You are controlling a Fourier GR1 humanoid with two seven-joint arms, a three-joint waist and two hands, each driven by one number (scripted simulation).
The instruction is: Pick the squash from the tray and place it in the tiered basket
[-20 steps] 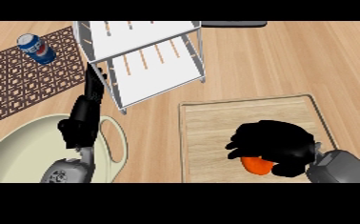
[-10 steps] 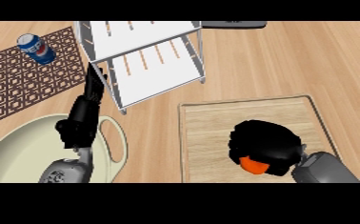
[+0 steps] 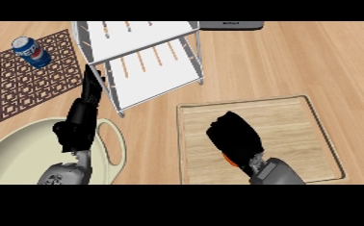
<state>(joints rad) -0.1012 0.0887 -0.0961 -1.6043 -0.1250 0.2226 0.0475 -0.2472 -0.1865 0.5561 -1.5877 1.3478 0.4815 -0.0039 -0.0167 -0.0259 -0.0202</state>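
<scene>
My right hand [image 3: 235,136] is curled over the squash [image 3: 230,160] on the tray [image 3: 313,124]; the tiered basket [image 3: 153,76] lies up-left.

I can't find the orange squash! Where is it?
In the head view the squash peeks out under the right hand, which curls over it above the wooden tray at lower right, well short of the tiered basket.

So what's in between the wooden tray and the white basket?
Only bare counter. The head view shows nothing between the tray and the tiered basket.
</scene>
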